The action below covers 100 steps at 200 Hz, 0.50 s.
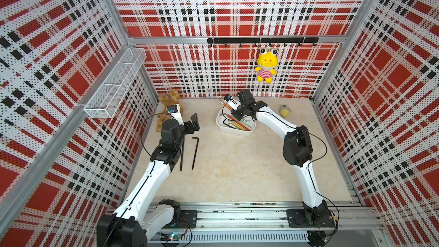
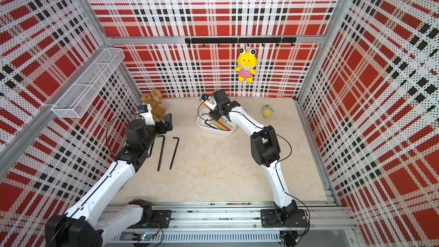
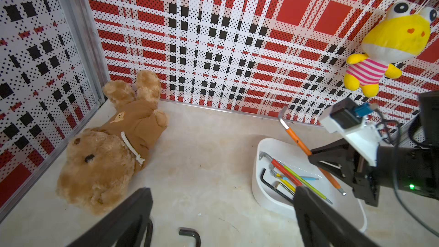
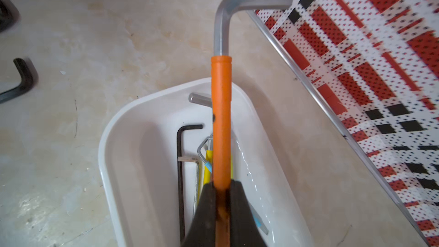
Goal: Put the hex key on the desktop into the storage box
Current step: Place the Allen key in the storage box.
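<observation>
My right gripper (image 4: 222, 184) is shut on the orange-sleeved hex key (image 4: 221, 115), holding it tilted over the white storage box (image 4: 111, 139); its bare bent end reaches past the box's far rim. Several coloured and black keys lie inside the box (image 1: 219, 124). Two long black hex keys (image 2: 174, 153) (image 2: 161, 153) lie side by side on the beige desktop (image 1: 237, 167), near the left arm. My left gripper (image 3: 222, 191) stands open and empty just beyond their bent ends (image 3: 192, 235), touching neither.
A brown teddy bear (image 1: 166, 105) lies in the back left corner beside the left gripper. A small yellow-green toy (image 1: 285, 111) sits at the back right. A yellow frog plush (image 1: 265, 65) hangs on the back wall, and a wire-mesh basket (image 1: 114, 86) on the left wall.
</observation>
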Each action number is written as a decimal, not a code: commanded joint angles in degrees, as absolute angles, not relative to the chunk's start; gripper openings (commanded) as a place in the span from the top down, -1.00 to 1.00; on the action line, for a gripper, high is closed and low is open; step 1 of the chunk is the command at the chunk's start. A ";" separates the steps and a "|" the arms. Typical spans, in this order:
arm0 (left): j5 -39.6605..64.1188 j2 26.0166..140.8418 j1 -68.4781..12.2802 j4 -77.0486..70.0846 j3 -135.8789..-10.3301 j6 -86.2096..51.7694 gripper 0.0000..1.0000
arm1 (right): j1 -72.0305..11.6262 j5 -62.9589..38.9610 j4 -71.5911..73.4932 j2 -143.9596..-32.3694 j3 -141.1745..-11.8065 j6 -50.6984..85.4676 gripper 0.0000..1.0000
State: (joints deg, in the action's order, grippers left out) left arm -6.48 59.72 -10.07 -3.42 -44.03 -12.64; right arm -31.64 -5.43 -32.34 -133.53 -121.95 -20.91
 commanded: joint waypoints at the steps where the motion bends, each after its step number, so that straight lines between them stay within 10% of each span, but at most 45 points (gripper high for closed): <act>1: -6.86 58.75 -9.93 -4.31 -43.46 -12.30 -1.00 | -31.73 -8.51 -36.58 -135.75 -124.55 -22.59 1.00; 100: -6.61 58.71 -10.28 -4.75 -43.15 -12.26 -1.00 | -31.64 -8.26 -39.14 -137.43 -118.90 -21.44 1.00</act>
State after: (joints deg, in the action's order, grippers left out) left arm -6.48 59.72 -10.07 -3.42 -43.83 -12.62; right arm -31.68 -7.94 -38.22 -136.66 -118.19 -21.61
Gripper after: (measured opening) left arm 0.999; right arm 0.128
